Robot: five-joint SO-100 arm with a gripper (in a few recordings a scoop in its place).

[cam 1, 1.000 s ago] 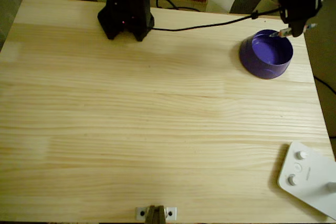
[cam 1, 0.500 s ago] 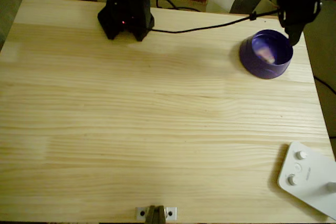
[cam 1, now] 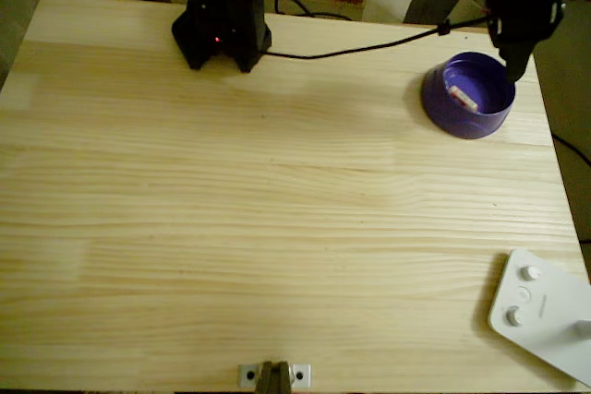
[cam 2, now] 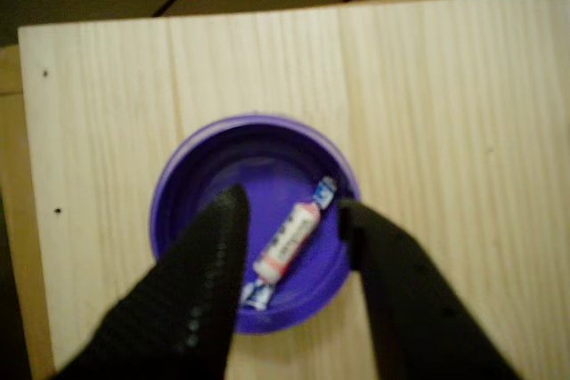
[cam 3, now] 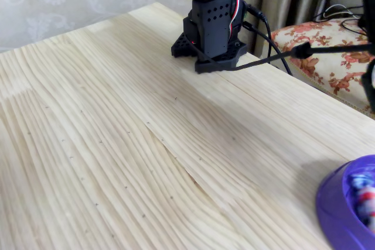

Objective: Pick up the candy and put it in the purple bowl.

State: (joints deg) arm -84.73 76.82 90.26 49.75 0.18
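The candy (cam 2: 287, 240), a small white stick with red marks and bluish twisted ends, lies free on the floor of the purple bowl (cam 2: 191, 184). In the overhead view the candy (cam 1: 463, 97) shows as a pale bar inside the bowl (cam 1: 441, 103) at the table's back right. My black gripper (cam 2: 289, 211) hangs open above the bowl with nothing between its fingers, which straddle the candy from above. In the overhead view the gripper (cam 1: 516, 60) sits over the bowl's far right rim. The fixed view catches the bowl (cam 3: 337, 206) at the lower right with the candy (cam 3: 366, 198) inside.
The arm's black base (cam 1: 222, 20) stands at the back of the wooden table, with a black cable (cam 1: 369, 43) running to the right. A white device with round buttons (cam 1: 540, 311) lies at the front right corner. A small metal bracket (cam 1: 273, 376) sits at the front edge.
One second ago the gripper held the candy over the bowl's rim. It has let go, and the candy has dropped and come to rest in the bowl.
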